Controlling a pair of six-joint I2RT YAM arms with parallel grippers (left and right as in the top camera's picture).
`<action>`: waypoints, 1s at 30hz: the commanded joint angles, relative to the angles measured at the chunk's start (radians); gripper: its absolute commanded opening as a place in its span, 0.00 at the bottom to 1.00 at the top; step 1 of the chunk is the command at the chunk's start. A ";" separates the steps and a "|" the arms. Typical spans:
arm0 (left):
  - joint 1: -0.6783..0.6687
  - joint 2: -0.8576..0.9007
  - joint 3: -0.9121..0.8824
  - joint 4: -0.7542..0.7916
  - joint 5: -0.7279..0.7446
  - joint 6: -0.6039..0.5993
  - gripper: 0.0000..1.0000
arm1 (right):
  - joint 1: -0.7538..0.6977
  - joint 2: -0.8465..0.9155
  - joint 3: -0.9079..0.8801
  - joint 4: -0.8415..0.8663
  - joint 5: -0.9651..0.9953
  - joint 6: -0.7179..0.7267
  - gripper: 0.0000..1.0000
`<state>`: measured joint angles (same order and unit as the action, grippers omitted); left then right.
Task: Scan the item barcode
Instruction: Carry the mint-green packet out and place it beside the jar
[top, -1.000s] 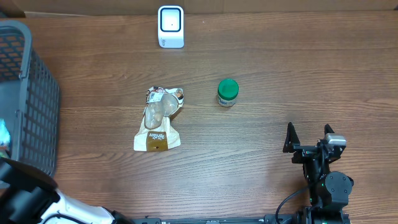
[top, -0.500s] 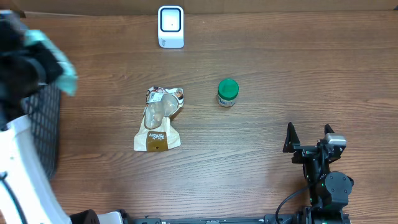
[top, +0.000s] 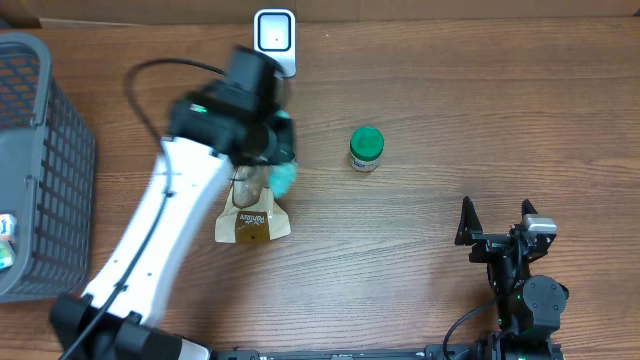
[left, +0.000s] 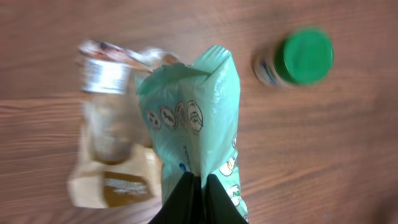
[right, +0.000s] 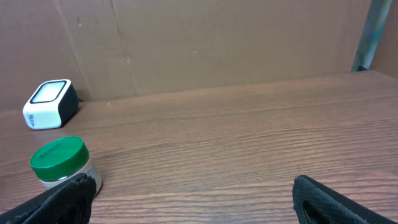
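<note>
Left tool (left: 199, 185) pinched shut on one edge of the mint-green pouch (left: 194, 118) — it hangs clear of the desk (top: 450, 100), near the white scanner (top: 274, 42), presumably to be set down on the desk — right tool (top: 496, 215) parked wide open, empty.

Grey basket (top: 60, 180) at left edge of wooden table (top: 480, 120), green-lidded jar (top: 366, 148) upright, tan pouch (top: 262, 222) lying flat

Soft, even indoor light; motion blur at the left wrist.
The brown wooden table (top: 450, 90) is evenly lit, with faint, short shadows. In the left wrist view the green-lidded glass jar (left: 301, 57) and tan snack pouch (left: 109, 180) smear with motion; the mint-green plastic bag (left: 193, 124) reads sharper. The right wrist view's black fingers (right: 59, 202) sit dark and soft-edged.
</note>
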<state>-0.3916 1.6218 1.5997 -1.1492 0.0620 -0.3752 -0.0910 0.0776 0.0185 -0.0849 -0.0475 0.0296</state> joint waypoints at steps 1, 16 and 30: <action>-0.078 0.042 -0.089 0.068 -0.039 -0.087 0.04 | -0.004 -0.005 -0.010 0.004 0.002 0.000 1.00; -0.215 0.277 -0.145 0.140 -0.036 -0.150 0.04 | -0.004 -0.005 -0.010 0.003 0.002 0.000 1.00; -0.190 0.233 0.169 -0.048 -0.080 -0.091 0.38 | -0.004 -0.005 -0.010 0.003 0.002 0.000 1.00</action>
<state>-0.5957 1.8984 1.6283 -1.1584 0.0246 -0.4892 -0.0910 0.0776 0.0185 -0.0837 -0.0475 0.0299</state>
